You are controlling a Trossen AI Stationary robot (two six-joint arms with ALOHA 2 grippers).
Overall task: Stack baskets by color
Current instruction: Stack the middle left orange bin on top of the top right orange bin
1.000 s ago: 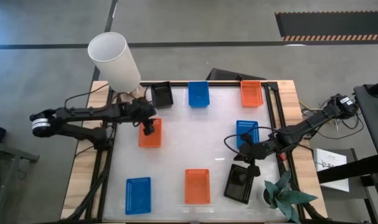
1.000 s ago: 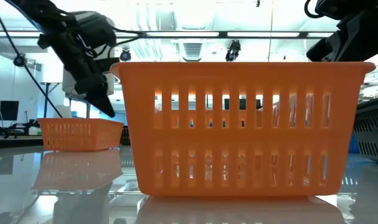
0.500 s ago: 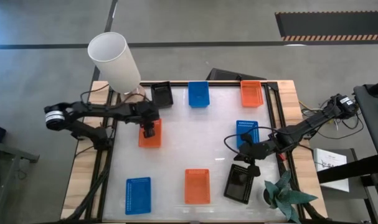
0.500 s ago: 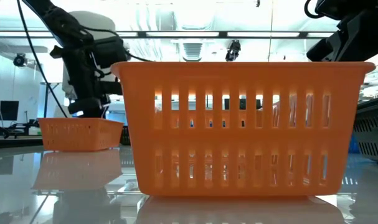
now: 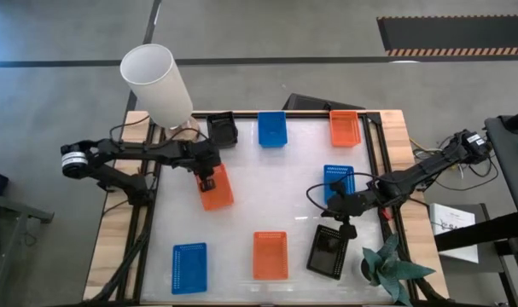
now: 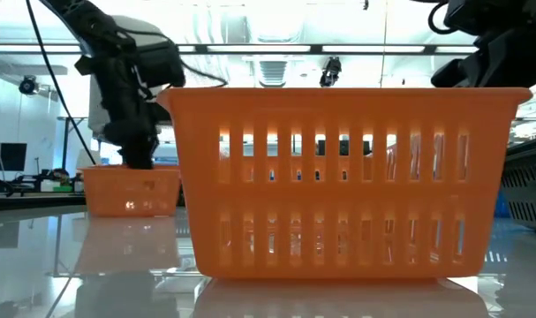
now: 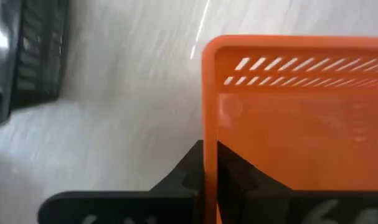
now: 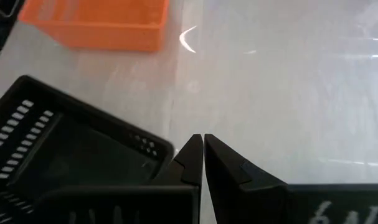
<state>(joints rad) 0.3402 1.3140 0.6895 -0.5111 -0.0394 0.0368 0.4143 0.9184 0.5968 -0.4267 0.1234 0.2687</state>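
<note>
Glossy white table point(image 5: 284, 196), baskets scattered across it, and the left gripper point(image 5: 208, 176) is clamped on the far wall of the perforated orange plastic basket point(image 5: 217, 188) at the left-centre. Best to lift level, keep the thin rim from slipping. Right gripper point(image 5: 345, 223) sits pinched empty beside the black mesh basket point(image 5: 328, 251).

Left tool point(image 7: 210, 163) pinches orange basket point(image 7: 301, 118) wall; blurred black basket point(image 7: 30, 59), seemingly.

My left hand point(image 5: 206, 178) is clamped on the rim of an orange basket point(image 5: 217, 188) just off the desk's point(image 5: 284, 196) far-left corner, while my right hand point(image 5: 342, 223), fingers pressed together and empty, hovers toward that desk's near-right corner.
</note>
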